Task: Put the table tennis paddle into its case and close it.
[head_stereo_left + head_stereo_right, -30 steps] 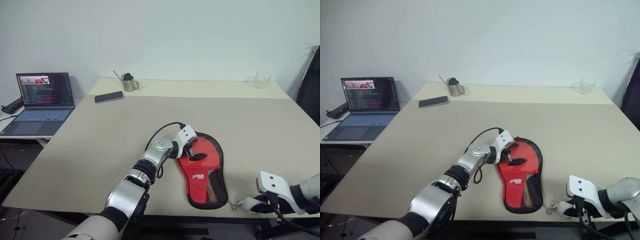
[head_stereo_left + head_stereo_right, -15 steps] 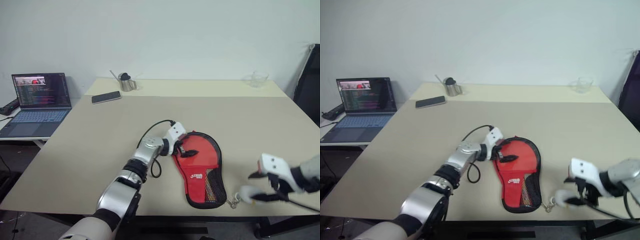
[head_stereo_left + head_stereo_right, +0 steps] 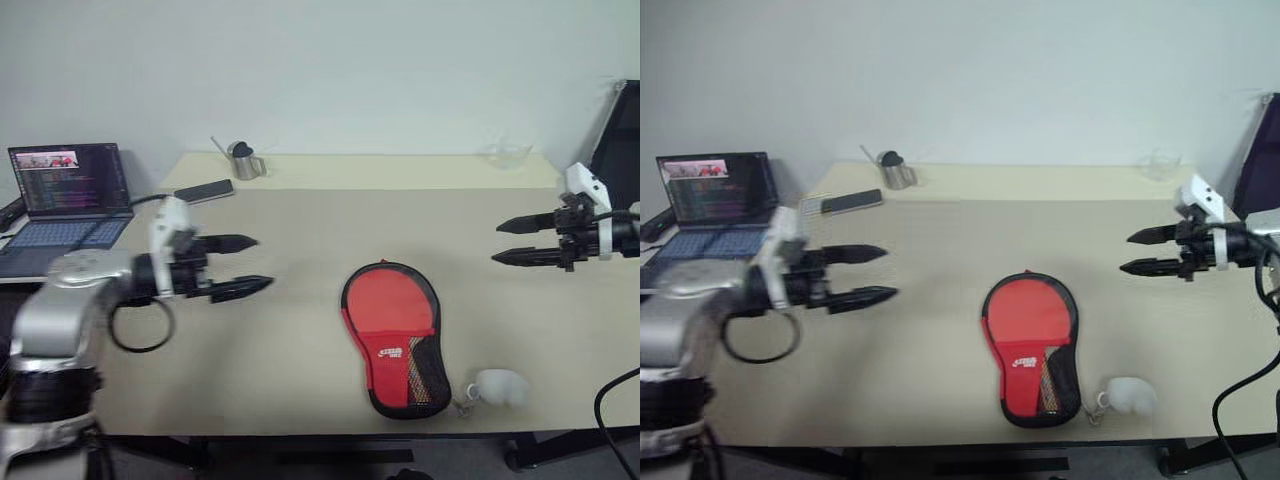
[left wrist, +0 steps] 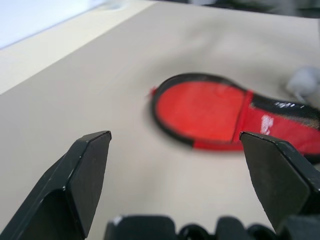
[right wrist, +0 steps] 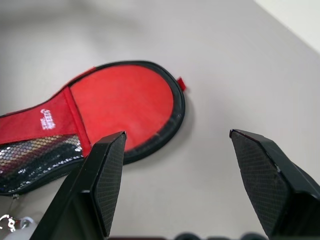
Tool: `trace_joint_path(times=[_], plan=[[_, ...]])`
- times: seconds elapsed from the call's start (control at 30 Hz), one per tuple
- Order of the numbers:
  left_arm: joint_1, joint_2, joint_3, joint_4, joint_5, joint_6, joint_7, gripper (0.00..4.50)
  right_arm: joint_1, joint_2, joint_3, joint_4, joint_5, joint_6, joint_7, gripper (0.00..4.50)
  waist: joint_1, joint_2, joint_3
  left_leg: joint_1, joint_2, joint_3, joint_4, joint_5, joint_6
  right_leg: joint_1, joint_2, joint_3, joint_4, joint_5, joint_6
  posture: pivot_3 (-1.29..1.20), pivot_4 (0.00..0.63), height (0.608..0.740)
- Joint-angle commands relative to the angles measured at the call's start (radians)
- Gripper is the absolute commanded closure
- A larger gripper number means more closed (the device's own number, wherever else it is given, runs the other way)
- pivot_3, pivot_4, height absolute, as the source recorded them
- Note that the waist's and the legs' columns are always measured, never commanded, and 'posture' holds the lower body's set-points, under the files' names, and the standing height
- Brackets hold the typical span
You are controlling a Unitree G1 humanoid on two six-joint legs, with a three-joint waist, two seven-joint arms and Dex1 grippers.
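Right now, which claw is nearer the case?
Right, though not by much. The left claw hovers open off the case's left side; the right claw hovers open a little nearer, beyond its right side.

The two head views look forward and down from above the near edge of the surface (image 3: 300, 360), taking in its whole top up to the wall, and they share almost the same scene, the right eye's picture set slightly to one side. Each wrist view sits low and close, looking along its own claw's two fingers over the surface. Both wrist views, from opposite sides, share the red case (image 3: 395, 335), which the head views show lying near the front edge.
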Motion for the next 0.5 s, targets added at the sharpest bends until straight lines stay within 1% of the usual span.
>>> trace_joint_path(times=[0.03,0.13,0.27,0.37,0.5], plan=[[0.101,0.094,0.151,-0.030,-0.026,-0.010,-0.029,0.00,-0.080,-0.008,-0.001,0.104,-0.040,-0.077,0.072,0.88,0.001,0.001,0.002,0.000,0.000,0.000,0.000,0.000,0.000,-0.001,0.000,0.000,0.000,0.000,0.000,0.00,0.150,0.740],[0.194,0.140,0.250,-0.036,-0.035,-0.018,-0.034,0.00,-0.102,0.010,0.000,0.120,-0.041,-0.104,0.093,0.88,0.000,0.003,0.004,0.000,0.001,0.000,0.000,0.000,0.000,-0.001,0.000,0.000,0.001,0.000,-0.001,0.00,0.150,0.740],[0.237,0.173,0.326,-0.050,-0.066,-0.003,-0.032,0.00,-0.091,0.014,-0.015,0.056,0.006,-0.060,0.099,0.88,0.001,0.005,0.005,0.000,0.001,0.000,0.000,0.000,0.000,-0.001,0.000,-0.001,0.001,-0.001,-0.001,0.00,0.150,0.740],[0.261,0.179,0.338,-0.041,-0.067,-0.007,-0.025,0.00,-0.058,0.003,-0.011,-0.004,0.025,-0.042,0.107,0.88,0.001,0.006,0.006,0.000,0.001,0.000,0.000,0.000,0.000,-0.001,0.000,-0.001,0.002,-0.001,-0.001,0.00,0.150,0.740],[0.290,0.188,0.347,-0.053,-0.088,-0.001,-0.026,0.00,0.005,-0.013,-0.036,-0.072,0.040,-0.010,0.077,0.88,0.002,0.005,0.006,0.000,0.001,0.000,-0.001,0.000,0.000,-0.001,0.000,-0.001,0.001,-0.001,-0.001,0.00,0.150,0.740]])
